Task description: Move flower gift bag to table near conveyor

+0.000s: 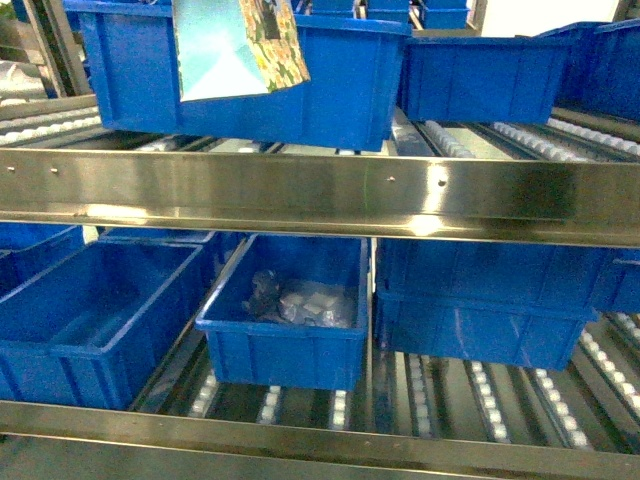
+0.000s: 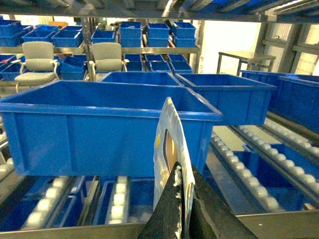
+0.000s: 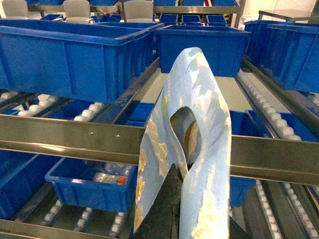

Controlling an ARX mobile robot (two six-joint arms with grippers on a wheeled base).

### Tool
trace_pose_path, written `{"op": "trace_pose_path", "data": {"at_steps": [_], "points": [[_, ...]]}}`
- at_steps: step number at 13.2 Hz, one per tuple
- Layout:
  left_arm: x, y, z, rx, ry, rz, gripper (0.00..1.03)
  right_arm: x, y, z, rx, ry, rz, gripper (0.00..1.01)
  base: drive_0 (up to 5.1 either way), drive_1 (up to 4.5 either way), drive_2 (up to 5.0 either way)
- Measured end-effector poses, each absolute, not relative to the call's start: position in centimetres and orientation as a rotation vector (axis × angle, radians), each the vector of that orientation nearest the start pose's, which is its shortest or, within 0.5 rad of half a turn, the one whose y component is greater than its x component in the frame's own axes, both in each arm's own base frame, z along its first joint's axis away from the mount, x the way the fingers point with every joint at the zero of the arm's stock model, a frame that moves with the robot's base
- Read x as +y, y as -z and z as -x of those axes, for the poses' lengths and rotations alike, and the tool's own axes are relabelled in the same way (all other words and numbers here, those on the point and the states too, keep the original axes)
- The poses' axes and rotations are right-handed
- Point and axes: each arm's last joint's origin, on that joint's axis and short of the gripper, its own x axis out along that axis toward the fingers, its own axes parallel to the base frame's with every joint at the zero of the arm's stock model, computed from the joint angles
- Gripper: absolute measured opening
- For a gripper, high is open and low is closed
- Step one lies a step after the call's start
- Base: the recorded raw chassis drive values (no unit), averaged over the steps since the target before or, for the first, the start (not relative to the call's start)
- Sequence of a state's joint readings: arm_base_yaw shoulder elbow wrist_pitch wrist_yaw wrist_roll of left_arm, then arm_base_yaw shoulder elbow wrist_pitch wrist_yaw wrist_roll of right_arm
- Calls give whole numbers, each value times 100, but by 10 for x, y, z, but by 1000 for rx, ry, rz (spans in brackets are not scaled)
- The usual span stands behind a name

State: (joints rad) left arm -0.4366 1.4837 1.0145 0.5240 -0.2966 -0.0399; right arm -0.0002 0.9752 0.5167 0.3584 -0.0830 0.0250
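Bag (image 1: 238,45) hangs at 11 o'clock in the head view, before a blue bin (image 1: 330,90) on the conveyor (image 1: 320,195). Left gripper (image 2: 182,199) and right gripper (image 3: 174,199) each pinch its top edge. Swinging could snag it on the rail or tear paper. No table shows; fingertips are cropped.

I see the conveyor (image 1: 330,195), a steel rack with white roller lanes. Blue bins (image 1: 240,70) sit on its upper lanes, and on the lower lanes one blue bin (image 1: 285,350) holds wrapped items.
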Motion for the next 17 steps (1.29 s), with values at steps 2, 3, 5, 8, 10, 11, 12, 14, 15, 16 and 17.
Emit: {"op": "trace_pose_path", "data": {"at_steps": [2,3,5,8,10,11,12,14,15,16,17], "points": [[-135,-314,-310,-49,138,60,2,2,-258,-214,100,-80,-29,2,-472,143,358],[-135,-314,-310,-48,139,59,2,2,-258,-214,101,-81,-29,2,-468,90,384],[-135,-314,-310,-49,139,59,2,2,-258,-214,100,-81,-29,2,-462,91,388],[-135,-314,-310,-48,138,59,2,2,-258,-214,101,-81,-29,2,-475,115,363],[-135,-314,-310,-49,141,59,2,2,-258,-214,99,-81,-29,2,-493,248,248],[-136,-314,-310,-48,142,59,2,2,-258,-214,98,-81,-29,2,-490,255,255],[-135,-314,-310,-48,141,59,2,2,-258,-214,100,-81,-29,2,-501,245,245],[-135,-314,-310,-48,140,59,2,2,-258,-214,100,-81,-29,2,-512,233,233],[-135,-314,-310,-48,140,59,2,2,-258,-214,99,-81,-29,2,-511,234,234],[-135,-314,-310,-48,140,59,2,2,-258,-214,100,-81,-29,2,-506,239,239],[-135,-314,-310,-48,141,59,2,2,-258,-214,99,-81,-29,2,-501,244,244]]}}
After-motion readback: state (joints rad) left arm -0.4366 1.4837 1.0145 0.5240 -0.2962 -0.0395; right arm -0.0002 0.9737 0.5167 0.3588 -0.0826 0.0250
